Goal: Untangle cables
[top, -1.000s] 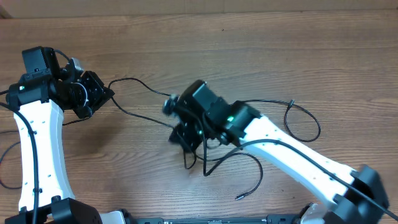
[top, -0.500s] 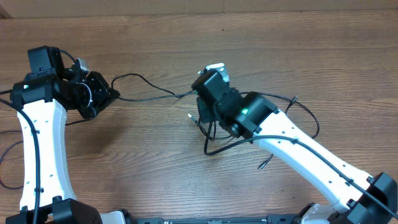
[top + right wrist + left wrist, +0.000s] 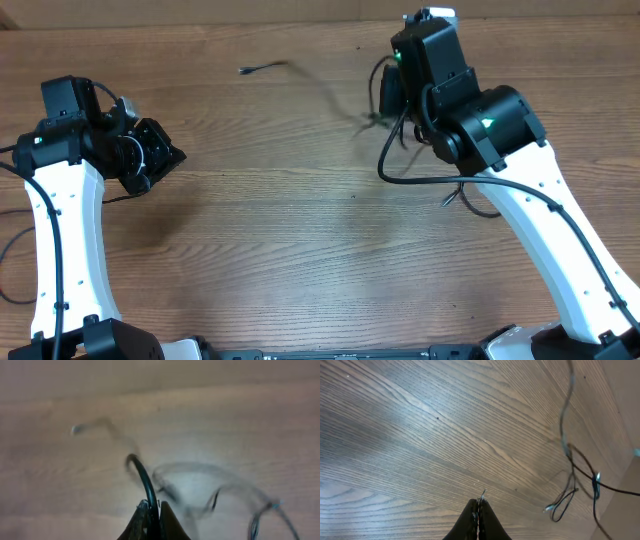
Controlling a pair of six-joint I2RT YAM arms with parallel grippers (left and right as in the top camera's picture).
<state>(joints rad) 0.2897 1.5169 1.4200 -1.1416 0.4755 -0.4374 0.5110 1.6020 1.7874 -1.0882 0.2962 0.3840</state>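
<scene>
Right wrist view shows the right gripper (image 3: 151,506) closed on one strand of the cables (image 3: 143,474) at the far side of the table (image 3: 300,250), the left gripper (image 3: 478,506) closed on nothing clear, so pull slowly until the free plug end (image 3: 247,70) slips out.

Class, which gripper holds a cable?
The right gripper, shut on a black cable curving up from it; the left gripper is shut with none visible in it.

Two arms: left arm (image 3: 60,240), right arm (image 3: 540,220). Two end effectors: left end effector (image 3: 479,510), right end effector (image 3: 151,512). One tabletop (image 3: 300,250). Cables (image 3: 145,476): blurred, count unclear.
</scene>
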